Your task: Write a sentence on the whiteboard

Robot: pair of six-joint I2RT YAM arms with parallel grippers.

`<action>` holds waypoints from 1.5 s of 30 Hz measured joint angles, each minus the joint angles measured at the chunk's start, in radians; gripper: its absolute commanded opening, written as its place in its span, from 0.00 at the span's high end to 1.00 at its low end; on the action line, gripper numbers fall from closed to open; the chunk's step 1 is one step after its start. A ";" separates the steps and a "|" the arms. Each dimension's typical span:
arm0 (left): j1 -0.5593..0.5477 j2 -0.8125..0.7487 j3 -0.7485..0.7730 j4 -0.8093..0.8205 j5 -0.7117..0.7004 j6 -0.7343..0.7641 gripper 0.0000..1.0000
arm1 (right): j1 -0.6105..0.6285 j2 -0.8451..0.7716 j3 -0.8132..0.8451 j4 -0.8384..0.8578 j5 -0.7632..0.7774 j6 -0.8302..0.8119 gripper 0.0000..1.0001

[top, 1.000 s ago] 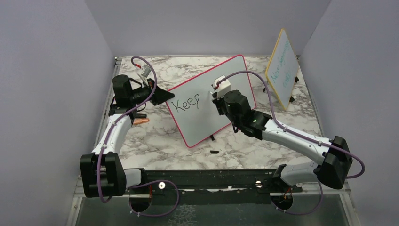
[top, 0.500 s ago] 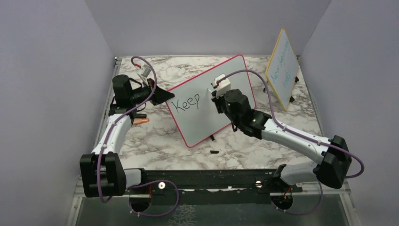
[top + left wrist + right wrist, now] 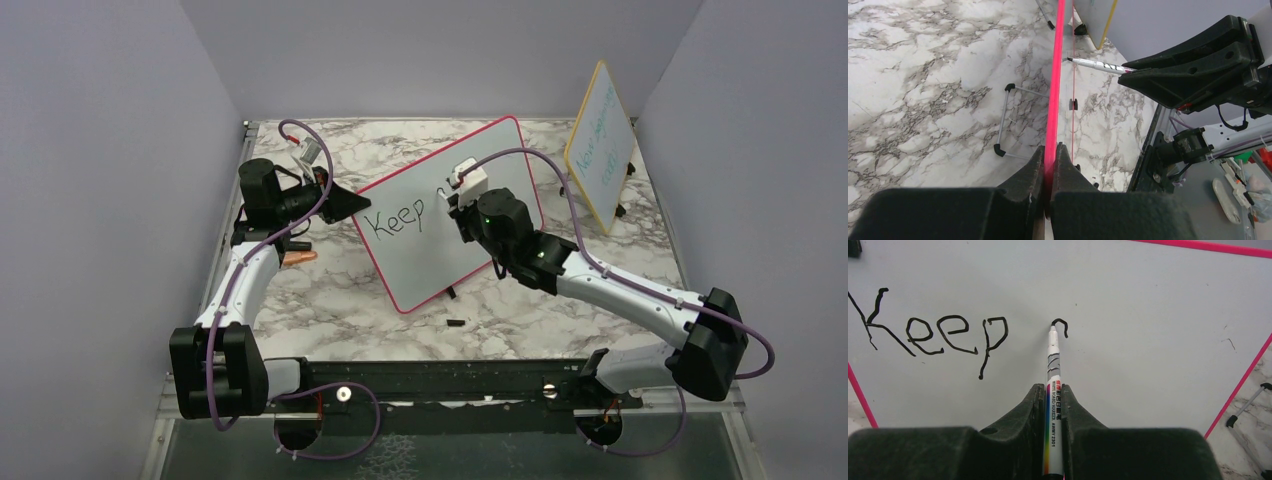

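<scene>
The writing looks barely a quarter done: the sentence (image 3: 933, 332) so far reads only "Keep" in black, and just to its right sits a small hooked stroke (image 3: 1060, 325), seemingly the start of the next word's first letter. The rest of that word and everything after it are not yet written. The whiteboard (image 3: 430, 255) stands propped at a slant near the middle of the counter (image 3: 330, 285), between the two arms, its pink-red frame turned diagonally. The right claw (image 3: 1053, 390) is pinching a marker (image 3: 1053, 370) lengthwise, with the tip on or just at the board beside the hook. The left claw (image 3: 1050, 152) is pressed together on the board's pink edge (image 3: 1054, 75), apparently steadying it. The counter is white marble veined in grey; a small black piece (image 3: 455, 323) — perhaps the cap, too small to tell — lies in front of the board. A yellow-framed board (image 3: 598, 150) with teal writing leans at the far right, and plain pale lavender walls (image 3: 110, 150) close in the space on three sides.
</scene>
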 measured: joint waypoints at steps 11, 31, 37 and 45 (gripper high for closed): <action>0.000 0.001 0.002 -0.005 0.000 0.002 1.00 | 0.000 -0.007 0.000 -0.049 -0.026 0.001 0.99; 0.000 0.003 0.003 -0.006 0.000 0.004 1.00 | -0.005 -0.012 0.000 -0.093 -0.008 0.001 0.99; 0.000 0.005 0.005 -0.006 -0.001 0.004 1.00 | -0.016 -0.013 0.000 -0.095 0.005 0.005 1.00; 0.000 0.006 0.006 -0.006 0.000 0.004 1.00 | -0.026 -0.014 0.000 -0.089 0.007 0.008 0.99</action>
